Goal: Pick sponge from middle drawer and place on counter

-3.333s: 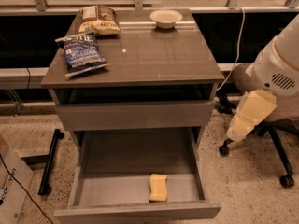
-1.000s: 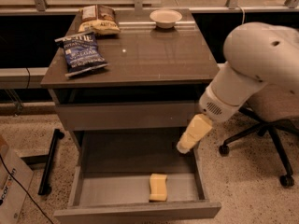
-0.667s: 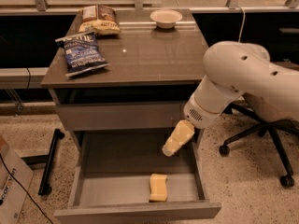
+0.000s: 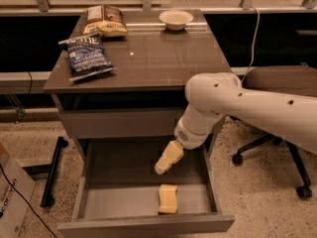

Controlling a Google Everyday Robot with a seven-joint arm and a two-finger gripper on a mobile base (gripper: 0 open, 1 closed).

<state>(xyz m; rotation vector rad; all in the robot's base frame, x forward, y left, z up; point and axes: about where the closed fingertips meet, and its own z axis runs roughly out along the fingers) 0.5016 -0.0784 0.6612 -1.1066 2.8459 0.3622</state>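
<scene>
The pale yellow sponge (image 4: 168, 199) lies on the floor of the open middle drawer (image 4: 119, 202), near its front right. My gripper (image 4: 165, 161) hangs over the drawer, its tip pointing down and left, a short way above and just behind the sponge, not touching it. The white arm reaches in from the right, in front of the cabinet. The glossy grey-brown counter (image 4: 158, 58) is above.
On the counter lie a blue chip bag (image 4: 87, 56), a brown chip bag (image 4: 104, 21) and a white bowl (image 4: 176, 19). An office chair (image 4: 277, 108) stands to the right, a cardboard box (image 4: 12, 202) at lower left, on the speckled floor.
The arm has swung in from the right and lowered the gripper leftward over the drawer, closer to the sponge. The sponge has not moved.
</scene>
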